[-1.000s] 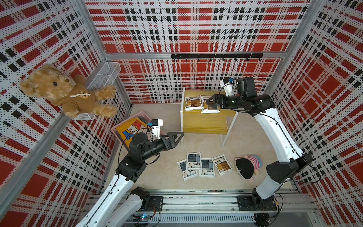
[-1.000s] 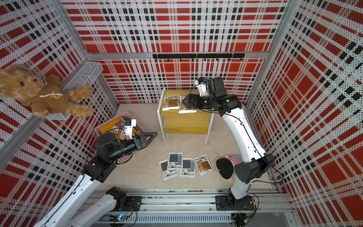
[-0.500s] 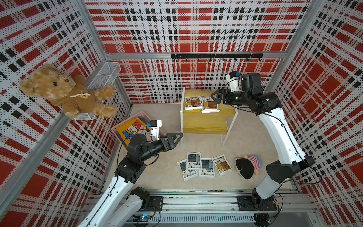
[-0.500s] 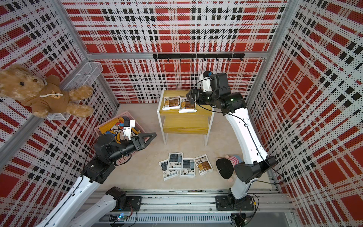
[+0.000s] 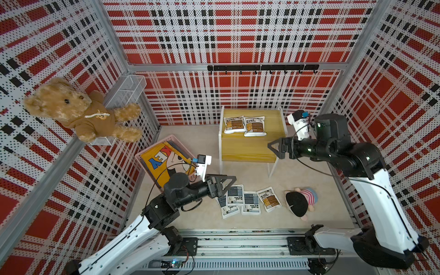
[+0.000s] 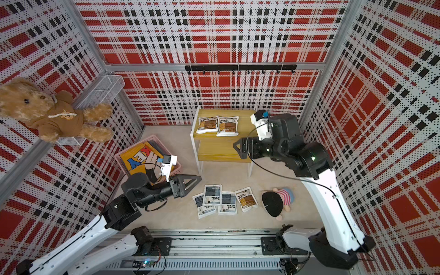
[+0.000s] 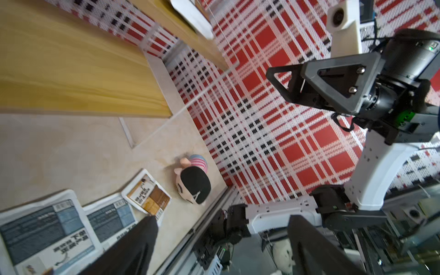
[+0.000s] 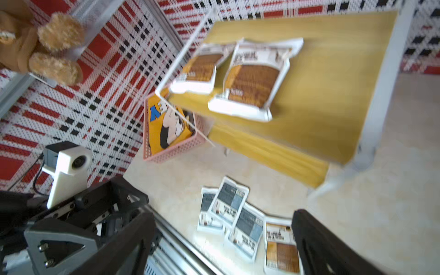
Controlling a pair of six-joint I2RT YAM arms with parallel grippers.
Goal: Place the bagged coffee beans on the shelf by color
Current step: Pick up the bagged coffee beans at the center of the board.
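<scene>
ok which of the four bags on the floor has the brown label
The bag at the end of the row, right beside the plush doll. The other three floor bags all carry dark grey labels.

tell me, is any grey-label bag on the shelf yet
No, the shelf holds only two brown-label bags, and the grey-label bags lie on the floor.

shelf top board: two brown-label bags side by side, edges touching, toward front. floor: three grey-label bags overlapping in row, one lone brown bag just beside them, plush doll near that. pink basket on floor too, near shelf leg.
</scene>
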